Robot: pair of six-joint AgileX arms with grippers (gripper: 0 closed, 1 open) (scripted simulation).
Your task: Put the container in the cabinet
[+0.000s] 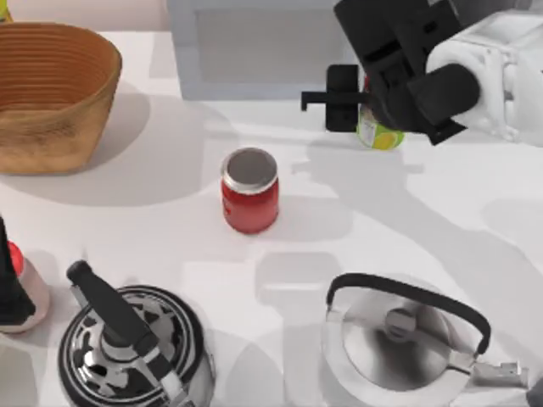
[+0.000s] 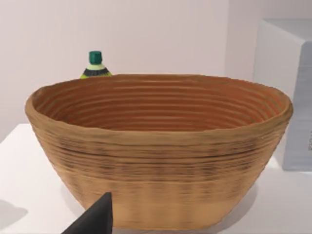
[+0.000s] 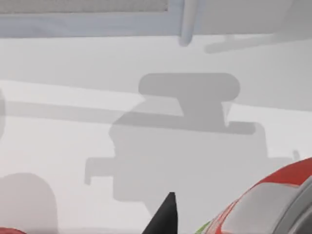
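Right gripper (image 1: 361, 106) is at the desk's (image 1: 407, 212) far right, just in front of the cabinet (image 1: 254, 47). The container (image 1: 379, 134) is mostly hidden under the arm; can't tell whether the fingers are spread or pinching it. Right wrist view has the can's red side and silver top (image 3: 263, 207) up close. Left arm sits parked at the left edge, facing the wicker basket (image 2: 161, 146).
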